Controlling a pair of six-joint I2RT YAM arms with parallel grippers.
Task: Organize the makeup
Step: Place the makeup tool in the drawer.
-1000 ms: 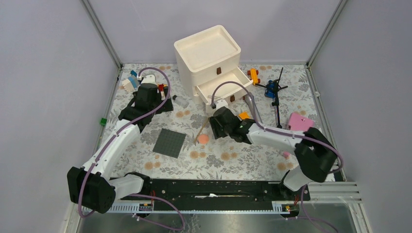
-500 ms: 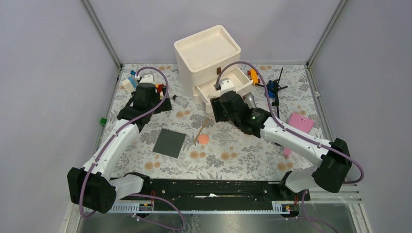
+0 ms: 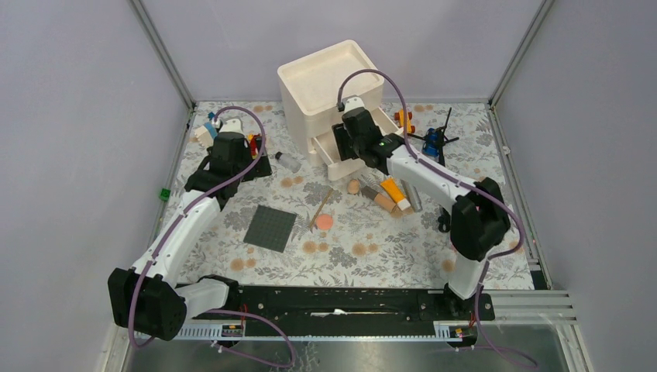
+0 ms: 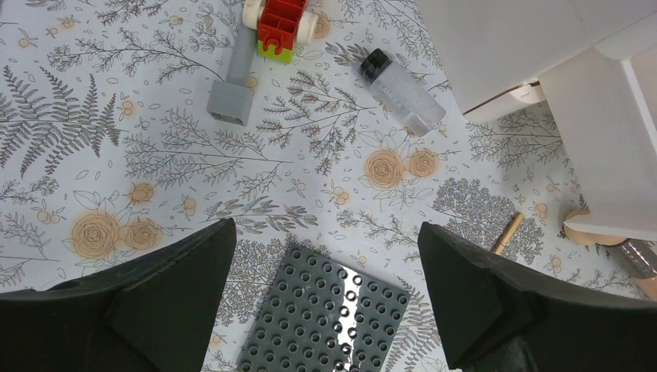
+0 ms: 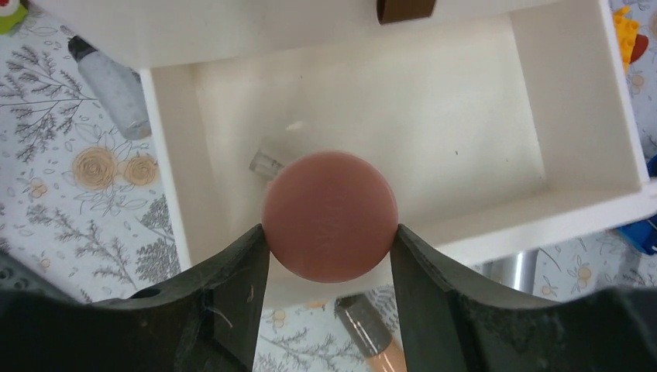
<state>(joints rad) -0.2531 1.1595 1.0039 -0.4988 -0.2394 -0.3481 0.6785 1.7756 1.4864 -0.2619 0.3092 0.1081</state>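
Right pincer (image 5: 329, 234) grips pink disc (image 5: 329, 213) over the drawer (image 5: 590, 155) (near its front rim); left pincer (image 4: 324, 230) gapes.

A dark grey studded baseplate (image 3: 270, 228) lies flat on the floral tabletop (image 3: 349, 252), left of centre. Further back, a red brick toy (image 4: 281, 17) sits just beside a grey block (image 4: 231, 93). An orange toy car (image 3: 404, 119) stands right of the white drawer unit (image 3: 329, 81), with a blue toy (image 3: 431, 142) nearby.

Beige tube (image 5: 372, 341) — half off-frame
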